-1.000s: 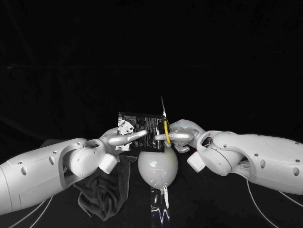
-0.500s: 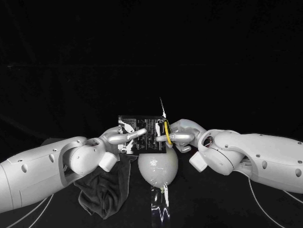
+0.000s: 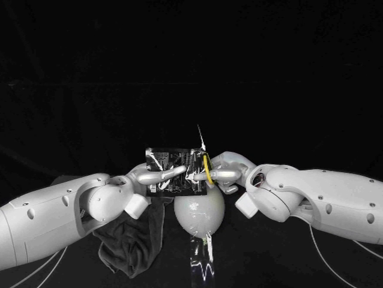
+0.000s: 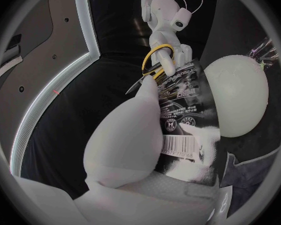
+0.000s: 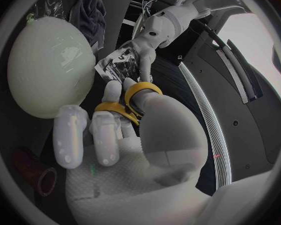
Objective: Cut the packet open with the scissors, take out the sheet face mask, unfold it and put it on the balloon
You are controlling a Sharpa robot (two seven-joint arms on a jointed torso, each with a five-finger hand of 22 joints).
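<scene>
My left hand (image 3: 155, 177) holds the black printed packet (image 3: 176, 172) upright above the white balloon (image 3: 199, 212). Close on its right, my right hand (image 3: 232, 170) grips the yellow-handled scissors (image 3: 207, 167), whose blade points up along the packet's right edge. In the left wrist view the packet (image 4: 184, 116) stands behind my left hand (image 4: 125, 145), with the scissors' yellow loops (image 4: 154, 60) at its far corner and the balloon (image 4: 238, 101) beside it. In the right wrist view my right hand's (image 5: 115, 135) fingers pass through the yellow loops (image 5: 140, 91), facing the packet (image 5: 118, 65).
A dark cloth (image 3: 129, 241) lies under my left forearm. A crumpled clear wrapper (image 3: 202, 264) lies in front of the balloon. A dark red tube (image 5: 39, 179) lies on the table near my right hand.
The two hands have drawn closer together. The packet has hardly shifted, and the scissors' blade still lies along its right edge.
</scene>
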